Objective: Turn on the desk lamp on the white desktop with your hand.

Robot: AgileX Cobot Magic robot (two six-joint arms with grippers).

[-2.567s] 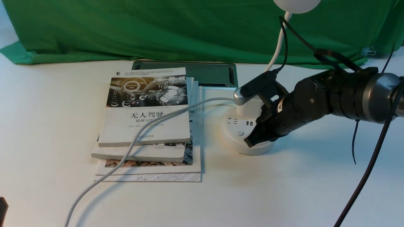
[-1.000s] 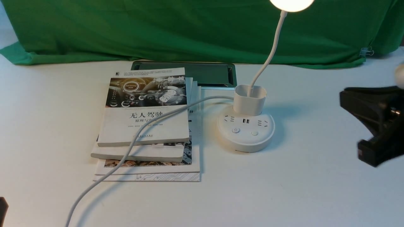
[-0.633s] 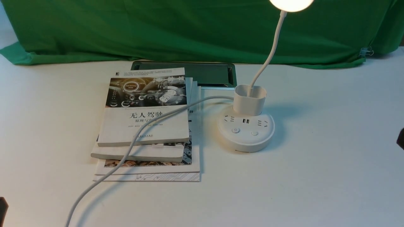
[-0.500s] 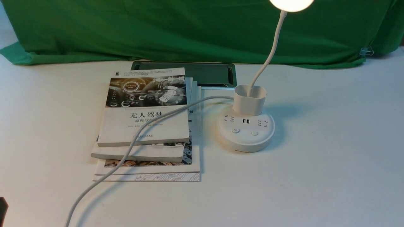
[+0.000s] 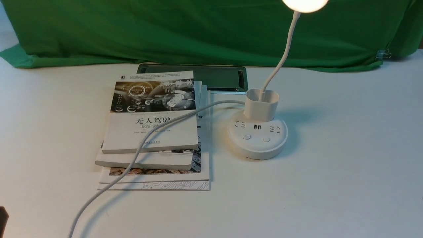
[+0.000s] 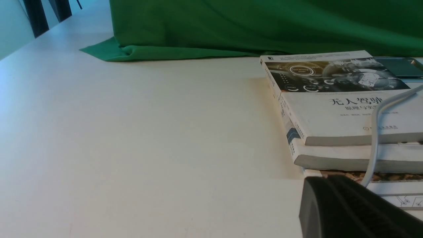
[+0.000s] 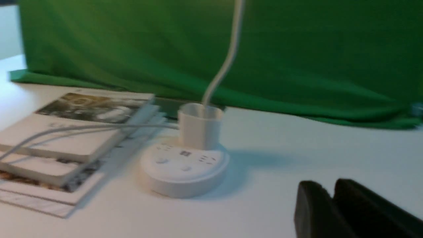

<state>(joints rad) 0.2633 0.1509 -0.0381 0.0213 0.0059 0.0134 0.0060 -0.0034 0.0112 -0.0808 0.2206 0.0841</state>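
the left gripper (image 6: 330, 180) sits well above the white desktop (image 5: 330, 185). its fingers lie pressed together with only a seam between them, and they hold nothing. just ahead of it, toward the robot's right, is a stack of books (image 5: 152, 132) with a grey cable (image 5: 132, 158) draped across the covers. the cable runs on to the desk lamp (image 5: 257, 142), which stands just beyond the far side of the books from this gripper and does not show in the left wrist view.

the lamp head (image 5: 305, 4) glows bright and the base has two buttons (image 5: 246, 136) on top, neither touched by anything. judging by the glow, the switching step looks done. the next move calls for little more than parking the arms clear of the neck and cable without nudging the base.

the right gripper (image 7: 330, 188) is partly open, its two black fingers slightly apart and empty, well above the bare desktop. the lamp lies ahead of it and toward the robot's left, well apart, with open desktop between. a green cloth (image 5: 165, 29) hangs behind everything.
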